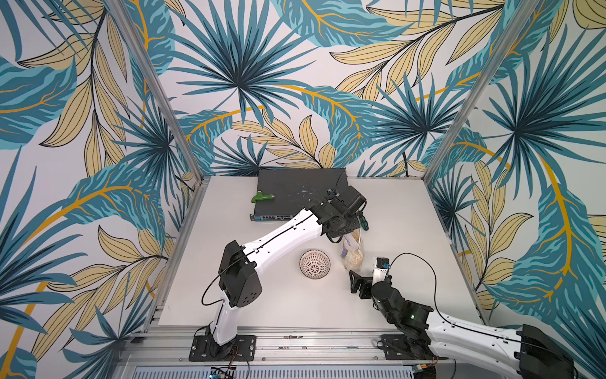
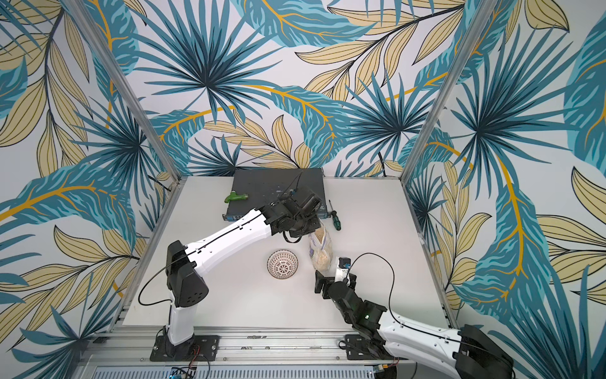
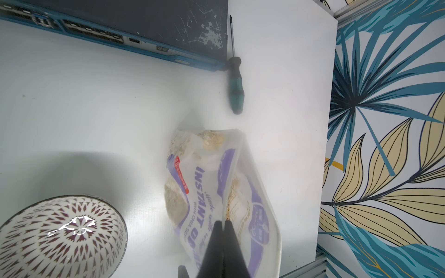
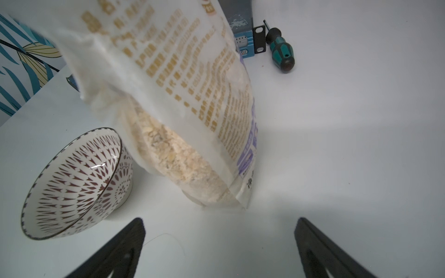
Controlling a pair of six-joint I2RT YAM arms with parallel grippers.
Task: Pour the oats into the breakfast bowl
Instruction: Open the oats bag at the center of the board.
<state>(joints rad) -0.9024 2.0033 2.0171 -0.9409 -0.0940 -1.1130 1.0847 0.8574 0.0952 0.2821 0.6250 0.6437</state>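
A crinkly clear plastic bag of pale oat flakes with a white and purple label stands upright on the white worktop, a little toward the right edge from the middle. The flakes sit in its lower part. In the right wrist view its base seems to rest on the worktop.

The left end effector is closed, pinching the top edge of the bag between its black fingers.

The right end effector is wide open and holds nothing. It sits low on the near side of the bag, close to its base, with its two dark fingers spread either side.

The small round white bowl with a dark lattice pattern and a dark rim stands upright near the worktop's middle, just beside the bag. Both top views show a narrow gap between them.

A flat dark grey network switch lies against the far edge, with a small green object on top. A green-and-black-handled screwdriver lies at its front right corner, beyond the bag.
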